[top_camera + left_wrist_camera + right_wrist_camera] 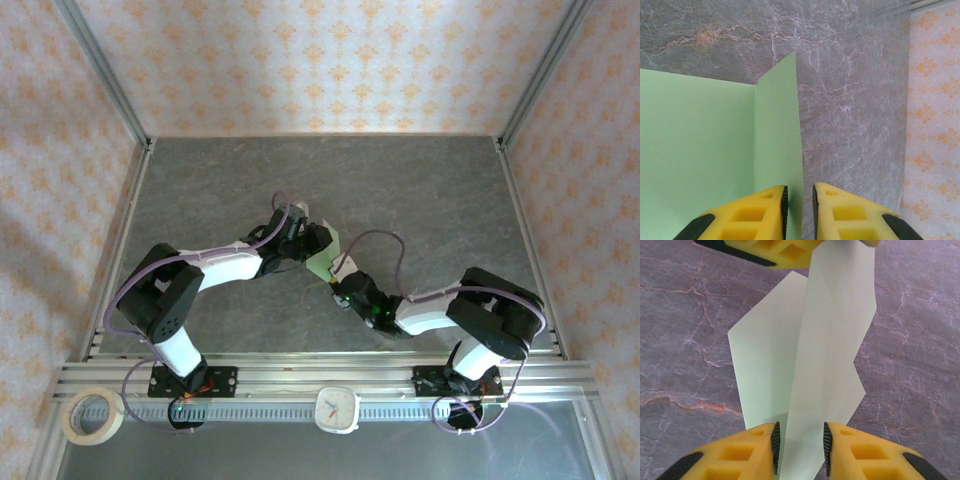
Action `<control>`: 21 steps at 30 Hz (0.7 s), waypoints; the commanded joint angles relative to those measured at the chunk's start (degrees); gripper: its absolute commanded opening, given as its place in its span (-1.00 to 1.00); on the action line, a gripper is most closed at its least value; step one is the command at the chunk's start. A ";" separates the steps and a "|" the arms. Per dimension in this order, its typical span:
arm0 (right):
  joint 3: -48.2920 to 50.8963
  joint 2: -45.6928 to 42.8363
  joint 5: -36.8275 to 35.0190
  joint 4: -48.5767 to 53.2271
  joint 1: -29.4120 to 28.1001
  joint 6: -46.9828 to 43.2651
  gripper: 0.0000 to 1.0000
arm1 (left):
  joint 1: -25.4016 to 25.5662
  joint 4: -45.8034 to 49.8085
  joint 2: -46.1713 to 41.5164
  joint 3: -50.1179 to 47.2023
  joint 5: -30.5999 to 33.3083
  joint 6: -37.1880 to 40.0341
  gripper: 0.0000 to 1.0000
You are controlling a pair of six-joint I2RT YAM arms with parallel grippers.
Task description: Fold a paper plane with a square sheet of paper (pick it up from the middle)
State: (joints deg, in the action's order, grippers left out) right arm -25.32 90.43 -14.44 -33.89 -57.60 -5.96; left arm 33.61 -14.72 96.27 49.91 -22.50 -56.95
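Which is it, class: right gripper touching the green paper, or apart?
Cannot tell. In the right wrist view the sheet of paper runs between the fingers of the right gripper, but neither contact nor a gap shows plainly.

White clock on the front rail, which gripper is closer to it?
Right. The right gripper sits almost straight beyond the white clock; the left gripper is farther back, slightly to the left.
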 commanded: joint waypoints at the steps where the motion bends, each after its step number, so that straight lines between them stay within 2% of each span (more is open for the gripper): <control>1: -0.80 0.34 -1.83 -0.36 -0.20 0.68 -0.47 | -0.47 0.14 0.48 0.01 -0.38 0.83 -0.55; 13: 0.53 0.28 -0.44 -1.96 -0.22 0.23 -0.83 | -1.41 0.87 -0.12 -0.23 0.17 1.27 -0.49; 19: 0.62 0.83 -0.68 -2.56 -0.18 0.61 -0.82 | -2.10 1.15 -0.23 -0.51 0.11 1.66 -0.48; 21: 0.78 0.78 -0.43 -3.00 -0.23 0.42 -0.83 | -2.44 1.23 -0.28 -0.72 0.17 1.75 -0.37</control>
State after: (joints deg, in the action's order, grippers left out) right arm -25.30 90.70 -14.35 -35.27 -57.60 -6.00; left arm 31.81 -14.50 96.27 49.84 -22.48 -56.58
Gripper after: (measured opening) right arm 0.086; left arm 0.305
